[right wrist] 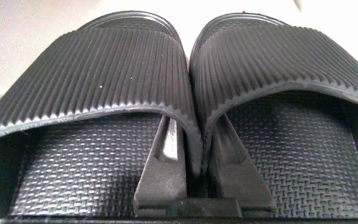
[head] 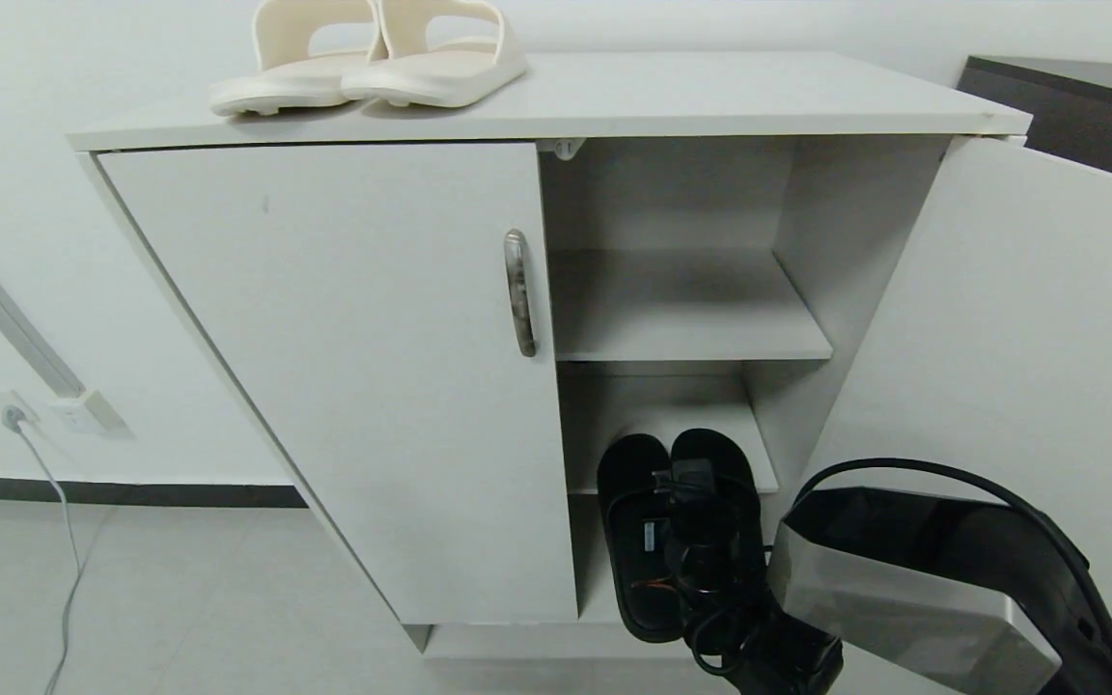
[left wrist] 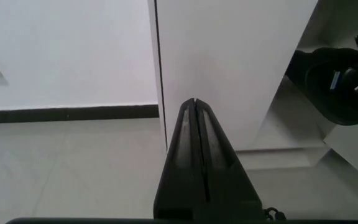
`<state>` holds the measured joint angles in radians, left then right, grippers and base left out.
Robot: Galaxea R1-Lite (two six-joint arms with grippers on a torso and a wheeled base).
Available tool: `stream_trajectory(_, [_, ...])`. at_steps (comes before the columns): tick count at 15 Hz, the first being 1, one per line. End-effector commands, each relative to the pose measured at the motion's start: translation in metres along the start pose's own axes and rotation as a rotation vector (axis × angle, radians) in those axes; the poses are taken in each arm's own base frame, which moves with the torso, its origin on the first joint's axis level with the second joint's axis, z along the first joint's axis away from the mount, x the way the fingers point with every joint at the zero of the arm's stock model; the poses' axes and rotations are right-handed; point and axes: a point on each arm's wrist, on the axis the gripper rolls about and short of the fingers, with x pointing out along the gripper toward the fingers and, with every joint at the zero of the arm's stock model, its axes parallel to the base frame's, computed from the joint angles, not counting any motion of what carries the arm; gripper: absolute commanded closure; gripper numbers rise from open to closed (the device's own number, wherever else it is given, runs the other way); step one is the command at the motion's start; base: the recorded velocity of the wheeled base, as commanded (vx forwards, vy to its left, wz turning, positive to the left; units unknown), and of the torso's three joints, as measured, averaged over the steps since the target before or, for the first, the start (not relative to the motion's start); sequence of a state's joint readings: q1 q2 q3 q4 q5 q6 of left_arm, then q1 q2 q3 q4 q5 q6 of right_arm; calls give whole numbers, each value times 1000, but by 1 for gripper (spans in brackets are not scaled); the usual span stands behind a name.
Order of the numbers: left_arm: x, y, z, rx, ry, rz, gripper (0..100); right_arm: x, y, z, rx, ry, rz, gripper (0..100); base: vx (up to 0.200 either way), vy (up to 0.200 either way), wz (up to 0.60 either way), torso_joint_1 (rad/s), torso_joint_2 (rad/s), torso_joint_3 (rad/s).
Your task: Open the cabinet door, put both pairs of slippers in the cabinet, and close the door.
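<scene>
A white cabinet (head: 710,97) stands before me, its right door (head: 1019,338) swung open and its left door (head: 353,367) closed. On its top lies a cream pair of slippers (head: 373,58). My right gripper (head: 701,512) (right wrist: 194,155) is shut on the black pair of slippers (head: 653,541) (right wrist: 185,81), pinching the two inner strap edges together. That pair hangs at the open lower compartment, toes over the lower shelf and heels out in front. Low beside the closed door's bottom corner, my left gripper (left wrist: 194,106) is shut on nothing, and the black slippers (left wrist: 334,81) lie off to its side.
A bare middle shelf (head: 681,309) sits above the black pair. The closed door carries a metal handle (head: 519,292). At the left a wall socket (head: 11,415) has a cable trailing onto the tiled floor (head: 180,598). Dark furniture (head: 1077,106) stands behind the open door.
</scene>
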<state>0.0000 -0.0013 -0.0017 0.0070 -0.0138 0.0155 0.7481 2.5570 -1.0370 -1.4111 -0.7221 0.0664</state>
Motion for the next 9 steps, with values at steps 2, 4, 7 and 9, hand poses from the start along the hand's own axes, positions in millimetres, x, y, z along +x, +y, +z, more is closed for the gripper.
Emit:
stream_trajectory(2, [0,0,0,0,2,0,100,1,0,0,-2,2,0,100,0,0,0,0,0,0])
stream_trajectory(4, [0,0,0,0,1,0,100,1,1,0,-5,6,3,100,0,0,0,0,0,0])
stream_trajectory(7, [0,0,0,0,1,0,100,21,-3,8,2,13,-7,100,0,0,0,0,0,0])
stream_trajectory(9, [0,0,0,0,2,0,100,32,-3,14,6,27,-3,100,0,0,0,0,0,0])
